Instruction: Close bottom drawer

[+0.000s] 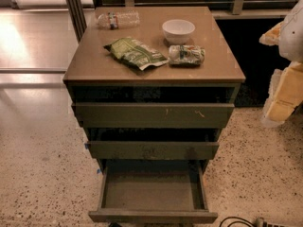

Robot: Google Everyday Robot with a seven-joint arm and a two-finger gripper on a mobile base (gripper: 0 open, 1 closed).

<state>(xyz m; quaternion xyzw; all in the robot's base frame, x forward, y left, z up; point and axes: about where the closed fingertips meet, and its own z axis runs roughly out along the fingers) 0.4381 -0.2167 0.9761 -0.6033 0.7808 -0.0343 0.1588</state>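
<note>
The bottom drawer point(152, 216) of an olive-brown wooden cabinet is pulled far out toward me. Its plain front is near the frame's lower edge and its inside point(151, 191) is empty. My gripper point(284, 91) is part of the white and yellowish arm at the right edge. It is well to the right of the cabinet, higher than the cabinet top, and touches nothing.
The top drawer point(154, 115), with pale scratches, and the middle drawer point(152, 150), with dark smudges, each stand slightly out. On the cabinet top point(90, 65) lie a water bottle point(118, 19), a white bowl point(178, 30), a green bag point(135, 53) and a snack pack point(186, 55). A cable point(236, 221) lies on the floor.
</note>
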